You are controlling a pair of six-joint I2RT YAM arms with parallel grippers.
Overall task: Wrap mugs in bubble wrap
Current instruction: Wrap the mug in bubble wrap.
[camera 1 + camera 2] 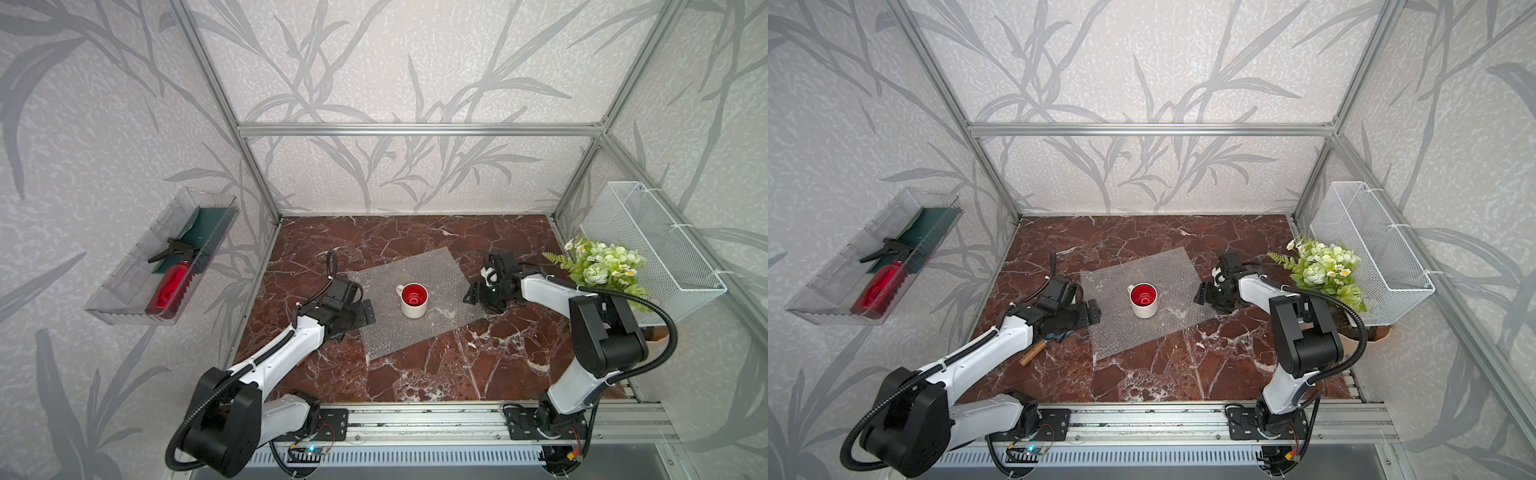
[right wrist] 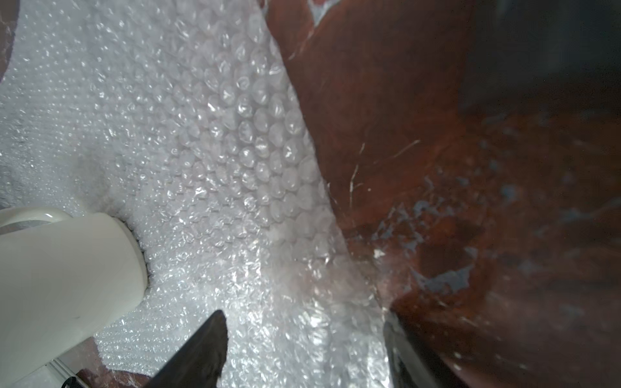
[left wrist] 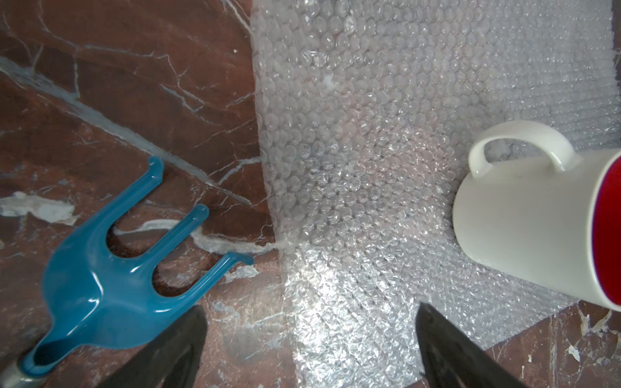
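1 mug (image 1: 414, 300) upright on bubble wrap (image 1: 419, 336), unwrapped.
I see left gripper (image 1: 366, 311) and right gripper (image 1: 482, 299) flanking mug, both spread wide, holding nothing.

The mug (image 1: 414, 300) stands upright mid-sheet on the bubble wrap (image 1: 399, 338), which lies flat on the surface (image 1: 457, 374). The left pincer (image 1: 368, 312) sits at the wrap's left edge, the right pincer (image 1: 473, 293) at its right edge. A hand rake (image 3: 111, 268) lies on the surface just left of the wrap.
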